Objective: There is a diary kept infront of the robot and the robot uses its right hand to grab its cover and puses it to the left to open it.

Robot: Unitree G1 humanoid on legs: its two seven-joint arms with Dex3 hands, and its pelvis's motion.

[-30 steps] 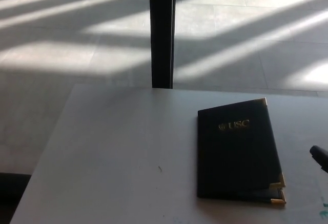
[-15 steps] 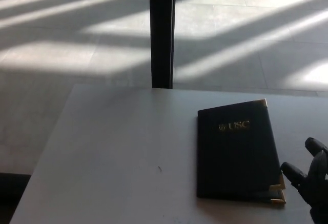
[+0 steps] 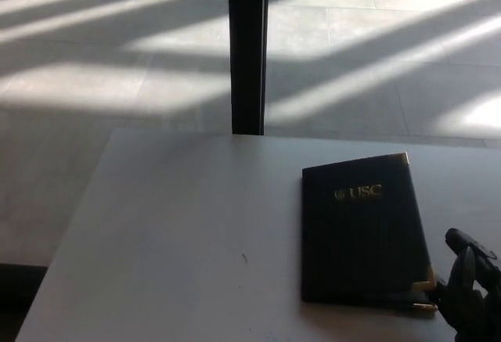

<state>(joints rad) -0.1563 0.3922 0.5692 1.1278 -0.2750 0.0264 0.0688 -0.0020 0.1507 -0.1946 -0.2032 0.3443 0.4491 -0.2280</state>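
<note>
The dark diary (image 3: 362,231) lies closed on the table (image 3: 180,232). The right hand (image 3: 472,289) sits beside its corner, fingers apart, holding nothing.

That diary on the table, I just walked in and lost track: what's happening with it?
The dark diary with gold corners lies closed on the grey table. The right robot hand is at its lower right corner, fingers apart, next to the cover's free edge but not yet gripping it. The cover is still flat, so the opening has not begun. The left robot hand is not in view.
</note>
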